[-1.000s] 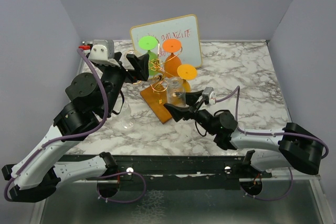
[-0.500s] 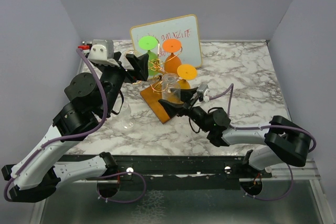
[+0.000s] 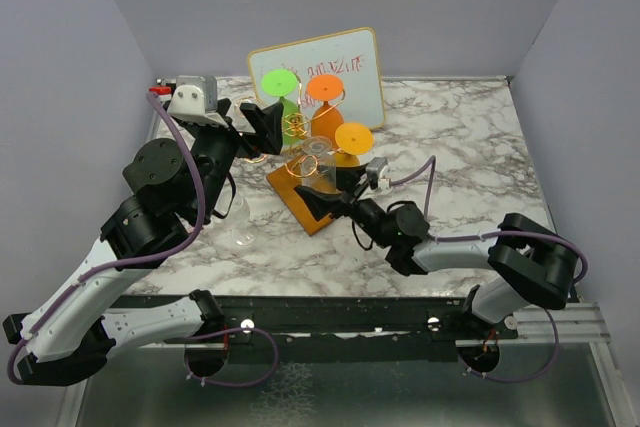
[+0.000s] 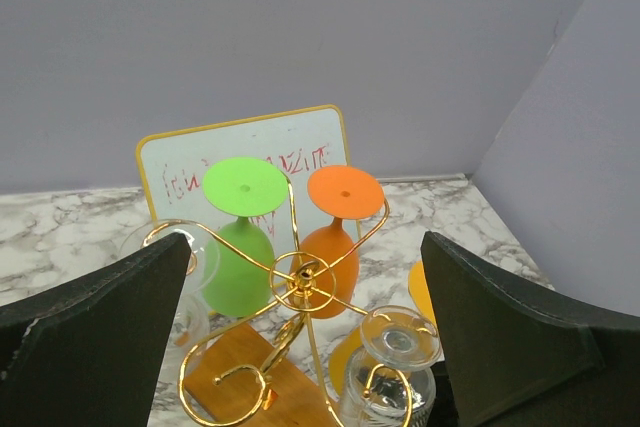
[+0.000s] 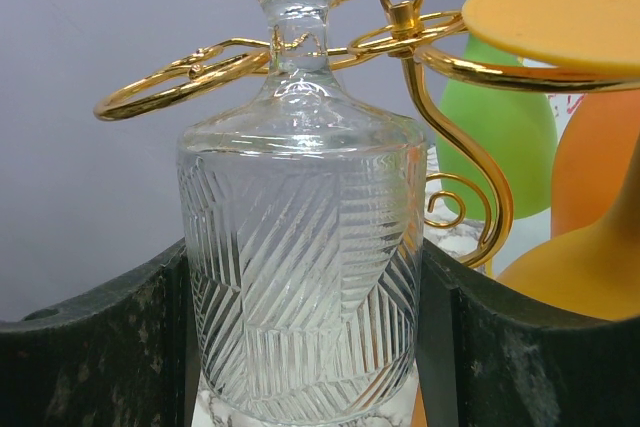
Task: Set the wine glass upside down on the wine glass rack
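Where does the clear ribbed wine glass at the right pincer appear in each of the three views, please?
Top external: clear wine glass, centre of the picture.
Left wrist: bottom right, foot up.
Right wrist: fills the centre.
Shared landmark: the gold wine glass rack, its curl beside the glass's stem.

Wine glass rack [image 3: 288,187] at centre of table [image 3: 470,147], whiteboard [image 3: 345,72] directly behind. Wine glass [image 5: 300,247] inverted, stem beside a front rack arm, bowl between right gripper [image 3: 322,195] fingers. Left gripper [image 3: 268,122] just left of rack. Possibly another glass [image 3: 240,232] on table, front-left of rack.
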Motion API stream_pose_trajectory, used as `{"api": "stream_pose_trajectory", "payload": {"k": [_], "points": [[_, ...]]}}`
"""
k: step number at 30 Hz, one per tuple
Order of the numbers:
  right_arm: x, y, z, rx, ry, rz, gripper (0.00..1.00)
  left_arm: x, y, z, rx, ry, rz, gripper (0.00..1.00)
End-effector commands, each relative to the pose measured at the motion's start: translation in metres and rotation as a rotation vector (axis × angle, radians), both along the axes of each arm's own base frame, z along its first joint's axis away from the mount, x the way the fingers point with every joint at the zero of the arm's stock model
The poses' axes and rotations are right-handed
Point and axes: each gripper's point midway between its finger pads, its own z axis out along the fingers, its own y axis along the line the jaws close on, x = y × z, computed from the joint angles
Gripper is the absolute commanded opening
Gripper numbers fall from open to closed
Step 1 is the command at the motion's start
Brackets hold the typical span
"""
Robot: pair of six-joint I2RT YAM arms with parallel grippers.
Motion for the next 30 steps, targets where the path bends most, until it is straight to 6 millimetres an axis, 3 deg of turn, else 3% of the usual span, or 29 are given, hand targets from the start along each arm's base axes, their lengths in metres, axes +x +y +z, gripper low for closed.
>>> {"api": "stream_pose_trajectory", "payload": {"k": [1, 20, 30], "points": [[-0.007, 0.004, 0.038, 0.113, -0.065, 0.036, 0.01, -0.005, 0.001, 0.007, 0.002, -0.014, -0.018, 0.99], [-0.014, 0.027, 0.026, 0.066, -0.007, 0.144, 0.01, -0.006, 0.002, 0.004, 0.008, -0.008, -0.023, 0.99], [-0.03, 0.032, 0.025, 0.048, -0.053, 0.227, 0.01, -0.007, 0.003, 0.003, 0.01, -0.005, -0.022, 0.99]]}}
